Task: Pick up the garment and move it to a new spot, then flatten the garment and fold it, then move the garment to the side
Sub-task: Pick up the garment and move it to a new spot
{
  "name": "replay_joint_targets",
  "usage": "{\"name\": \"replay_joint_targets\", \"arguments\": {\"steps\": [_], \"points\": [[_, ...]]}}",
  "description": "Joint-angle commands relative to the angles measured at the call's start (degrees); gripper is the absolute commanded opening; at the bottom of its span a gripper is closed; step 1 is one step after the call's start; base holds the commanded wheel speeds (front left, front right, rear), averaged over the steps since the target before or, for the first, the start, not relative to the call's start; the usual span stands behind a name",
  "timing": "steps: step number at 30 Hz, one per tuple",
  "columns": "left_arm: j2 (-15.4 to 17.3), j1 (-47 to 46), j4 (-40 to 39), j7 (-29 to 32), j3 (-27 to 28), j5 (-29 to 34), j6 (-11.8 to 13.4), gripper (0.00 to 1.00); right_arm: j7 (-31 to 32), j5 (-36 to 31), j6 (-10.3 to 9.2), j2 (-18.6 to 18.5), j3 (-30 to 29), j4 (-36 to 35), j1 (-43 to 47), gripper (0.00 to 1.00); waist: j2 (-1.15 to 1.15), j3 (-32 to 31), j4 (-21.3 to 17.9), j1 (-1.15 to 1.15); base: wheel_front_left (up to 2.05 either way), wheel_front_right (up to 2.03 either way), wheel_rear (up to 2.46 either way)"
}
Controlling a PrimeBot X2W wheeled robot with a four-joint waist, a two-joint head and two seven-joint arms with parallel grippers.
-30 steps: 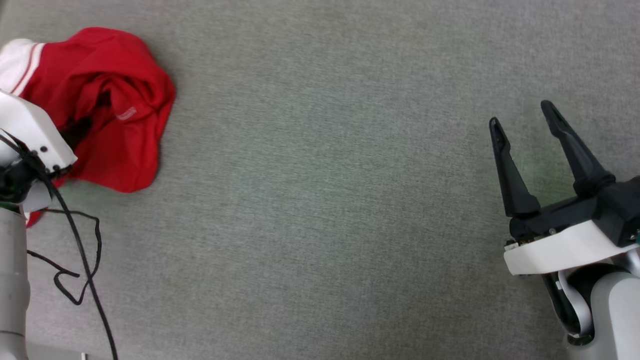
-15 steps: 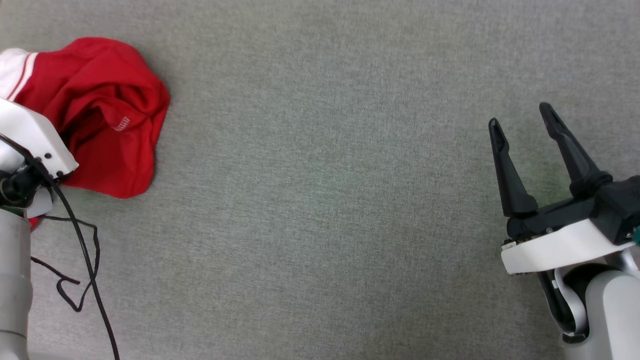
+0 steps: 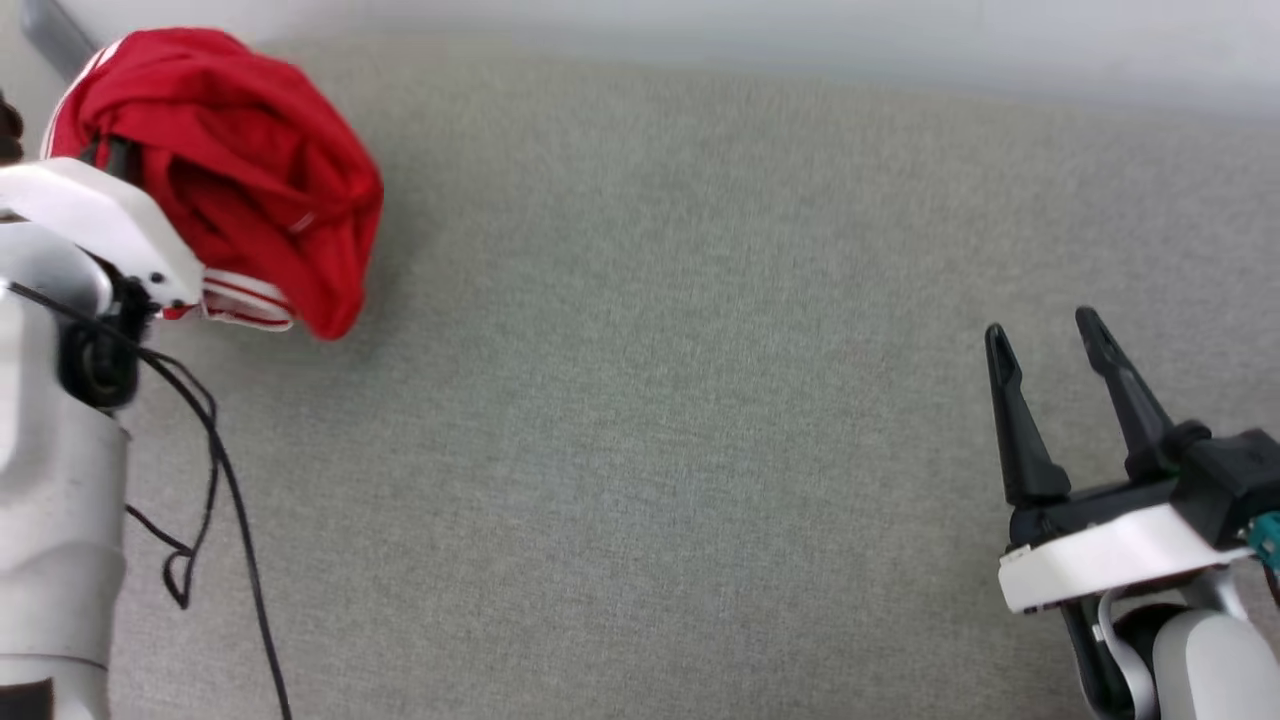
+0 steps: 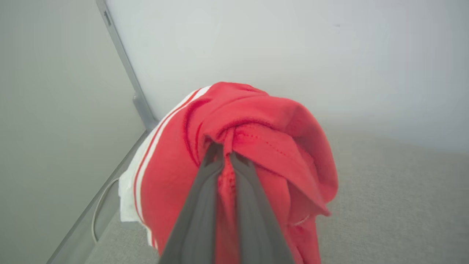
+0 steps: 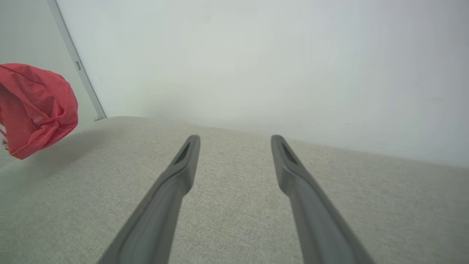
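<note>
The garment is a bunched red jersey with white striped trim, hanging off the grey surface at the upper left of the head view. My left gripper is shut on a fold of the garment, its fingers wrapped in red cloth. In the head view the cloth and the white wrist partly hide those fingers. The garment also hangs at the left edge of the right wrist view. My right gripper stands open at the lower right, far from the cloth, with nothing between its fingers.
A grey fabric surface spreads across the middle. A pale wall runs along its far edge, with a grey metal strip at the left corner. Black cables dangle from my left arm.
The garment has been lifted off the surface by my left gripper and now hangs bunched. The head camera has tilted up, bringing the wall into view and lowering the right gripper in the picture.
</note>
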Motion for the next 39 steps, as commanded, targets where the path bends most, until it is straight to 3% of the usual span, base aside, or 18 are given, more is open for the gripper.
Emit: {"name": "replay_joint_targets", "arguments": {"steps": [1,11,21,29,39], "points": [[-0.54,0.99,-0.49,-0.75,-0.2,0.24,0.07,0.0,-0.4,0.08,-0.06,0.31,-0.14,0.21,0.93,1.0,0.0,-3.71,-0.69,0.01,0.0,0.0,0.0],[-5.48,8.53,-11.29,-5.66,-3.19,0.48,0.29,0.0,0.5,-0.66,-0.06,1.07,-2.77,-0.7,6.66,1.0,0.0,-10.14,-6.2,0.01,0.0,0.0,0.0],[-11.73,17.61,-25.15,-2.21,-10.2,0.12,0.03,0.0,0.76,1.48,-0.06,1.09,-3.08,-1.79,7.34,1.0,0.0,-8.7,-14.82,0.01,0.0,0.0,0.0],[-16.75,23.73,-27.13,0.86,-21.54,1.32,-2.5,0.0,-0.51,3.03,-0.06,1.11,-2.92,-1.04,6.4,1.0,0.0,-5.04,-20.11,0.01,0.0,0.0,0.0],[-18.3,28.26,-24.38,4.65,-37.7,1.62,-4.43,0.0,-2.44,3.77,-0.05,1.11,-2.26,1.1,3.98,1.0,0.0,-1.6,-20.25,0.01,0.0,0.0,0.0]]}}
